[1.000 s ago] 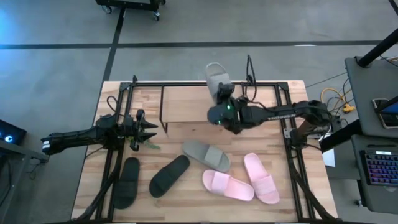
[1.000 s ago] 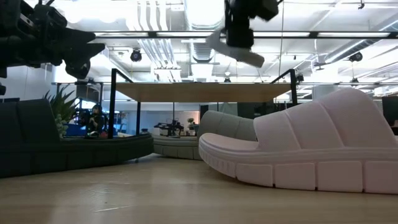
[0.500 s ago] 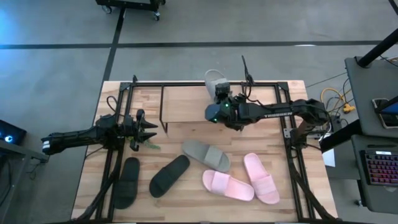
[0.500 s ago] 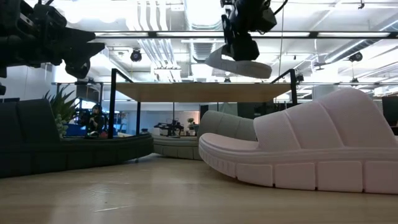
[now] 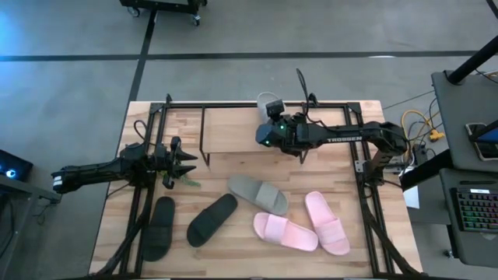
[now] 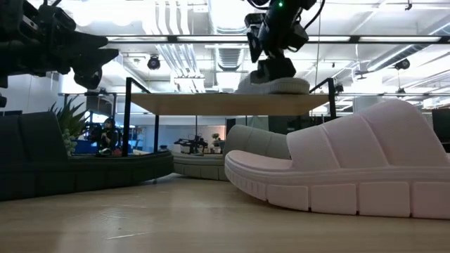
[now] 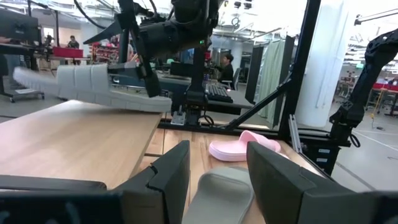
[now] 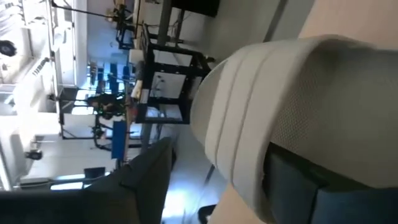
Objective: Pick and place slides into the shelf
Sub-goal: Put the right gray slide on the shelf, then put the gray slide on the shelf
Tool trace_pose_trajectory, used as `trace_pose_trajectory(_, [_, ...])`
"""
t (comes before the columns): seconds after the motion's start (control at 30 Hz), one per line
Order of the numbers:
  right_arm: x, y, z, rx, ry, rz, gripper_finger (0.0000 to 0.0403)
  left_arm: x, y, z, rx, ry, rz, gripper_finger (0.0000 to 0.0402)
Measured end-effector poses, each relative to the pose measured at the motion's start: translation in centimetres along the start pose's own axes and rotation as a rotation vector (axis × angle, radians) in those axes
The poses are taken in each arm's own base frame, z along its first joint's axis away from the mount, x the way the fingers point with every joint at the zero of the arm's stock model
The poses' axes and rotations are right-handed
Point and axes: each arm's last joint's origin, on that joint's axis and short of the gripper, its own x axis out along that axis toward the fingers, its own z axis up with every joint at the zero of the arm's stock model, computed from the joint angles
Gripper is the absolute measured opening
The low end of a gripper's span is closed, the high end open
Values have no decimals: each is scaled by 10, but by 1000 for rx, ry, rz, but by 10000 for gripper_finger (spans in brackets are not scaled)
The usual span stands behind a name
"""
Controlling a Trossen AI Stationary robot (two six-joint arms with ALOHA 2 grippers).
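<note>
Nearest edge of the table: two pink slides (image 5: 285, 231) (image 5: 327, 222) are lying side by side on the right, and two black slides (image 5: 159, 227) (image 5: 212, 219) are lying on the left. One grey-green slide (image 5: 257, 194) is sitting just behind them, about mid-table. None of those five are on the shelf yet.

A bit farther back on the left, the left gripper (image 5: 185, 165) is hanging over the table with its fingers spread and nothing between them. Looks like it's just waiting.

The action is at the far side. The second grey-green slide (image 6: 274, 86) is sitting flat on the shelf (image 5: 229, 131), at the right end of the wooden top board. The right gripper (image 6: 273, 67) is hanging directly over it. Its fingers (image 8: 146, 177) are standing apart on either side of the wide strap. I'm seeing daylight beside one finger, but can't tell if the other is touching.

My take on doing this bit well:
- Back straight out until both fingers are clearing the strap. Any sideways drift could hook it and drag the slide off the board.
- That slide seems to be overhanging the far edge a little, so no bumping.
- Then I'd be going for the mid-table grey-green one, to sit beside its mate.
</note>
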Motion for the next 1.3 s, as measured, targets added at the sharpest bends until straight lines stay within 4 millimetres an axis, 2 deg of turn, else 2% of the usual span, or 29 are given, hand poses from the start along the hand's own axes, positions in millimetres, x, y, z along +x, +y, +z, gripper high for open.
trace_pose_trajectory(0.17, [0, -4, -1, -34, 37, -39, 260, 0, 0, 0, 0, -1, 0, 145])
trace_pose_trajectory(0.33, [-1, -6, -4, -156, 156, -114, 285, 0, 0, 0, 0, 0, 0, 145])
trace_pose_trajectory(0.57, [-5, -5, -4, -285, 239, -136, 291, 0, 0, 0, 0, 0, 0, 145])
trace_pose_trajectory(0.73, [-18, 8, 3, -429, 383, -127, 291, 0, 0, 0, 0, 0, 0, 145])
trace_pose_trajectory(0.9, [-43, 24, 6, -779, 644, -18, 288, 0, 0, 0, 0, -2, -1, 145])
trace_pose_trajectory(1.0, [-63, 30, 4, -1060, 932, 138, 286, 0, 0, 0, 0, -1, 0, 145])
trace_pose_trajectory(1.1, [-84, 22, -3, -1234, 1222, 279, 286, 0, 0, 0, 0, 0, 0, 145])
trace_pose_trajectory(1.17, [-96, 15, -4, -1287, 1333, 289, 285, 0, 0, 0, 0, 0, 0, 145])
trace_pose_trajectory(1.3, [-110, 8, -6, -1240, 1380, 220, 283, 0, 0, 0, 0, 0, 0, 145])
